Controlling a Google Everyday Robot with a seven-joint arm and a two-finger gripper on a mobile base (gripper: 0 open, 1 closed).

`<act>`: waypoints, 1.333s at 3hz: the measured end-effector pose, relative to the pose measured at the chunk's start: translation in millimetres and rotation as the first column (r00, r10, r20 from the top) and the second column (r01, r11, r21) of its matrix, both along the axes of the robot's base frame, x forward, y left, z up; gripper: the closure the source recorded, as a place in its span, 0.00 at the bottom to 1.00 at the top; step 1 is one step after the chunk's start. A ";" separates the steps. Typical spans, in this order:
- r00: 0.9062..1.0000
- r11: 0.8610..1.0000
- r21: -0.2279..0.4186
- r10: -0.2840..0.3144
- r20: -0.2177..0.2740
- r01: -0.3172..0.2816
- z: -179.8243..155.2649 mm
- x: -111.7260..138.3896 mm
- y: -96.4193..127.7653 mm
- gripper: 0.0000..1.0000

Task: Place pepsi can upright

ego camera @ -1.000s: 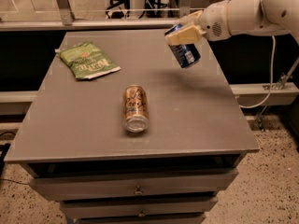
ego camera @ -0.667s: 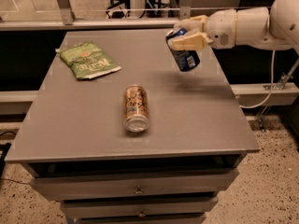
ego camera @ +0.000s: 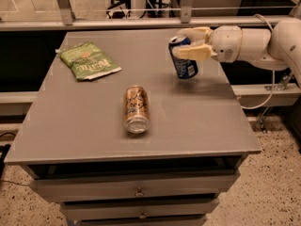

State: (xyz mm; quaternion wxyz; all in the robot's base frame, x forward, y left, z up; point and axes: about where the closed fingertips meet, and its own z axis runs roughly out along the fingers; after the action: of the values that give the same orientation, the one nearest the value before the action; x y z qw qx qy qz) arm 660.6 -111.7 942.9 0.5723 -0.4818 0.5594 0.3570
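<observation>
The pepsi can [ego camera: 184, 65], dark blue with white lettering and a silver top, stands nearly upright at the right side of the grey table [ego camera: 94, 117], its base at or just above the surface. My gripper [ego camera: 187, 42] reaches in from the right on a white arm. Its cream fingers [ego camera: 194, 53] are closed around the can's upper part, one in front and one behind.
An orange-tan can [ego camera: 136, 108] lies on its side near the table's middle, its end facing the front. A green snack bag [ego camera: 88, 60] lies flat at the back left. Drawers sit below the tabletop. A metal rail runs behind the table.
The arm has lowered and swung level, bringing the pepsi can from tilted in the air down to nearly upright at the tabletop. The tan can and bag have not moved.
</observation>
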 end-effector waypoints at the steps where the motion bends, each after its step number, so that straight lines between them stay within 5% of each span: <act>1: 1.000 0.995 0.101 0.015 0.016 -0.017 -8.7 -2.1 -8.0 1.00; 4: 0.999 0.980 0.198 0.003 0.043 -0.011 -20.8 -8.3 -30.4 1.00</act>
State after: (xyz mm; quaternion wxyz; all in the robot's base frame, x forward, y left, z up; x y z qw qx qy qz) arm 652.2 -142.0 922.1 0.6281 -0.4319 0.5069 0.4025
